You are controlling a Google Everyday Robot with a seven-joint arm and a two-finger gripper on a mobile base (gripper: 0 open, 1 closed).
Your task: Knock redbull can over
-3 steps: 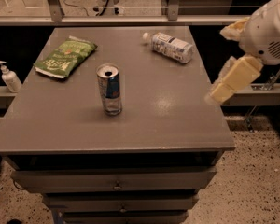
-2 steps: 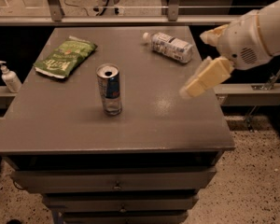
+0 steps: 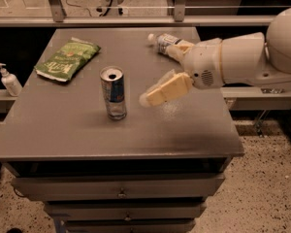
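The slim blue-and-silver metal redbull can (image 3: 113, 93) is standing upright near the middle of the grey tabletop (image 3: 63, 125), untouched. The white arm's cream two-finger gripper (image 3: 156, 75) is hovering just to its right, spread apart and holding nothing. To me, the approach is under way; next it needs a sideways push leftward against the can's upper half.

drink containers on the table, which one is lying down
The clear plastic bottle at the far edge; the slim blue-and-silver metal can stands upright, gripper beside it.
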